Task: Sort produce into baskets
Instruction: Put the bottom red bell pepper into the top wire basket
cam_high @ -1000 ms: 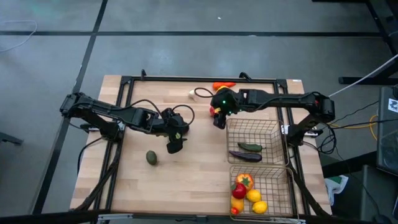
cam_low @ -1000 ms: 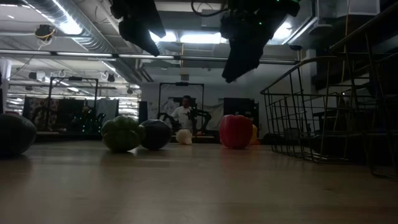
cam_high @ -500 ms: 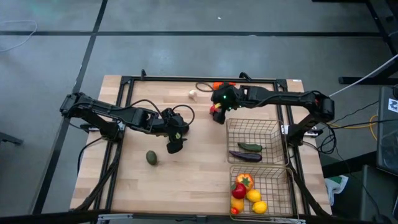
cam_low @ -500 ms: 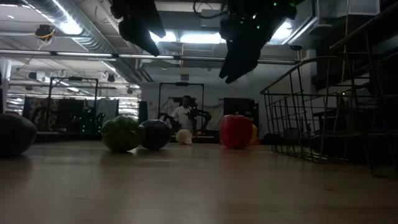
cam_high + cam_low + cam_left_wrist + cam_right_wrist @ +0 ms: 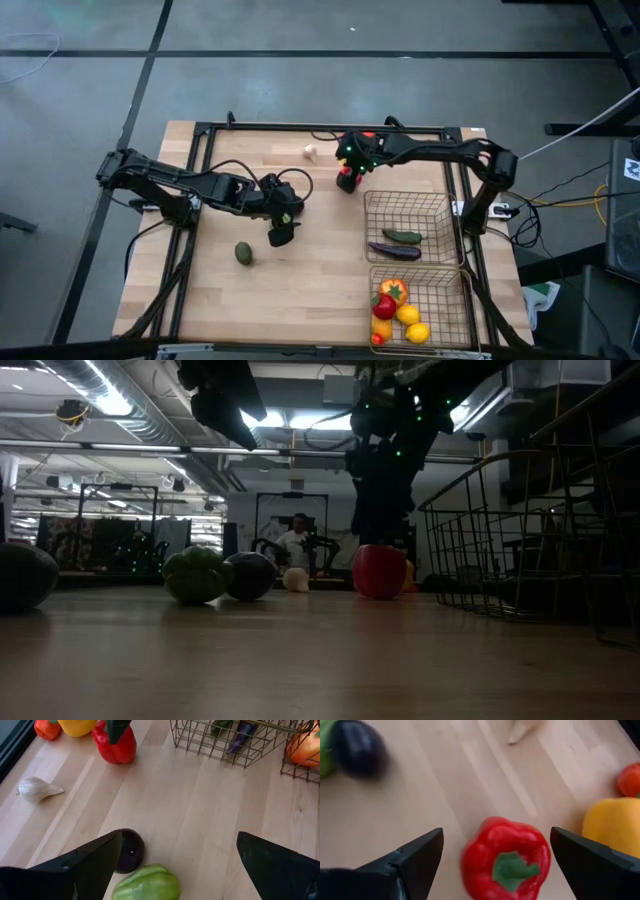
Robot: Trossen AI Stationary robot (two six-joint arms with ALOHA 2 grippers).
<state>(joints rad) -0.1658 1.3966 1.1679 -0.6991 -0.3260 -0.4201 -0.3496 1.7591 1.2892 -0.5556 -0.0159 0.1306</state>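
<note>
Tabletop (image 5: 310,270), right jaws (image 5: 492,870) wide above red pepper (image 5: 505,852)

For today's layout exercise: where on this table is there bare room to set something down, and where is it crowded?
Bare wood lies between the avocado and the two baskets. Crowded: the far edge, where the red pepper, yellow pepper and garlic cluster.

no readable text, no labels, no brands, no numbers, no signs anywhere
</note>
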